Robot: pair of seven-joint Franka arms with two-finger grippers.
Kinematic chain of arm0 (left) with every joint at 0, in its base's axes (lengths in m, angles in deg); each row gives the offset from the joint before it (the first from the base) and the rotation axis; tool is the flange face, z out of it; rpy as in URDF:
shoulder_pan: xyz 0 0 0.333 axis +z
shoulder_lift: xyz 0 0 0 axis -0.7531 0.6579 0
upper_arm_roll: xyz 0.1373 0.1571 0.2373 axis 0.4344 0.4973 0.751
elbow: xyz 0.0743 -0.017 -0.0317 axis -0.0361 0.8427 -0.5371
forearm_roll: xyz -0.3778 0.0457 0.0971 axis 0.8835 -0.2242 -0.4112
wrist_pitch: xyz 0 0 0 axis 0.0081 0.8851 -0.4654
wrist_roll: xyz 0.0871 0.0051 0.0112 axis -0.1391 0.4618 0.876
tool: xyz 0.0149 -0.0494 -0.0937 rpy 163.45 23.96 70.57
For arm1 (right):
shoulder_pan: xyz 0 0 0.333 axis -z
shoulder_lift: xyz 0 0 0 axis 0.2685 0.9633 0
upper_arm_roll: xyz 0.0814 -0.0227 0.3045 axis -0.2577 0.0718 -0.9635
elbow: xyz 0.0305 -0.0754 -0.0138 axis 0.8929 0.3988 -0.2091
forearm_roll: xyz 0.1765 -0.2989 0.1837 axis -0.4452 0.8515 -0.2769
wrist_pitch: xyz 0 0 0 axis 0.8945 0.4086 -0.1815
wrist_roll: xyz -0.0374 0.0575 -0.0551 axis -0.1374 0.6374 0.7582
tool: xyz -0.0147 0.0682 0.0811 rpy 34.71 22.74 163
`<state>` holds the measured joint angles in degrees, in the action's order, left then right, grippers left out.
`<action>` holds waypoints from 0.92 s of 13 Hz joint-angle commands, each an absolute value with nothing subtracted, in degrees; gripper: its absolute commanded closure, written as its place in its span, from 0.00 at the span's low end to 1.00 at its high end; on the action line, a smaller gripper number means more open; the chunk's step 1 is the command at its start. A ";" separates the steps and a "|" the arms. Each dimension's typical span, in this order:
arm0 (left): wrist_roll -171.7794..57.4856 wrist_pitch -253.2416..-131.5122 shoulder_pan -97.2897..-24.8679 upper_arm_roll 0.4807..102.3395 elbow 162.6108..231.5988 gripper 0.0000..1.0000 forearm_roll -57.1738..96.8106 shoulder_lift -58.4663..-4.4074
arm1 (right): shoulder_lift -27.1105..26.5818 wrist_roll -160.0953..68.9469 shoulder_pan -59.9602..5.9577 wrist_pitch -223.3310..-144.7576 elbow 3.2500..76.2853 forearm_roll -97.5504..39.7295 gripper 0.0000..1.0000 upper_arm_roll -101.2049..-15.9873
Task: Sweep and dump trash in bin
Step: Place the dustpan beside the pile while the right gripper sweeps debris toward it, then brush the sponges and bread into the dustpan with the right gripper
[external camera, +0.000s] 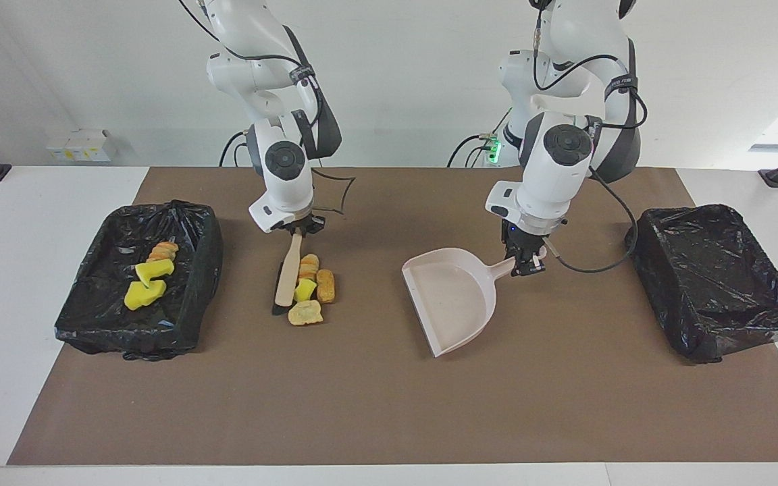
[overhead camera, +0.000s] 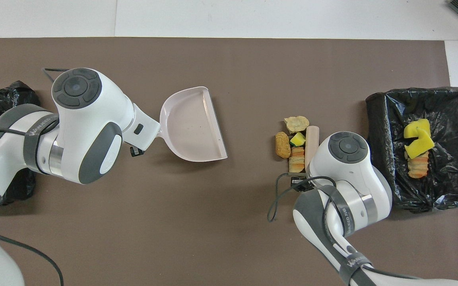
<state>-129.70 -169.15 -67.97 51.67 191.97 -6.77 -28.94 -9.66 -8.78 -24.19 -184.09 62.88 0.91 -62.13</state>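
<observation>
Gripping the brush (external camera: pixel 288 273) handle, the right gripper (external camera: pixel 298 231) is clenched, bristles on the mat touching the trash (external camera: pixel 309 289), a small heap of scraps beside the bin (external camera: pixel 190 297) at the right arm's end, which holds more scraps. The left gripper (external camera: pixel 524 260) is clamped on the dustpan (external camera: pixel 453 300) handle, the pan's mouth facing the heap, well apart.

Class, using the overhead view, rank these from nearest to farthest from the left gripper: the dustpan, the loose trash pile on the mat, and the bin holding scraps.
1. dustpan: held by its handle in the left gripper.
2. trash pile: mid-mat, beside the brush.
3. bin holding scraps: at the right arm's end of the table.
</observation>
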 commanded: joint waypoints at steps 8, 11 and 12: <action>-129.98 -173.35 -73.12 51.63 195.84 1.00 -8.30 -28.14 | -5.67 -3.92 -32.88 -185.27 57.92 -14.47 1.00 -62.47; -130.33 -177.38 -74.61 51.63 197.76 1.00 -9.19 -27.61 | -5.67 -5.40 -33.94 -185.36 57.40 -21.65 1.00 -62.56; -130.60 -177.65 -74.61 51.63 197.86 1.00 -9.19 -27.61 | -5.50 -6.54 -34.82 -185.28 56.09 -24.14 1.00 -62.64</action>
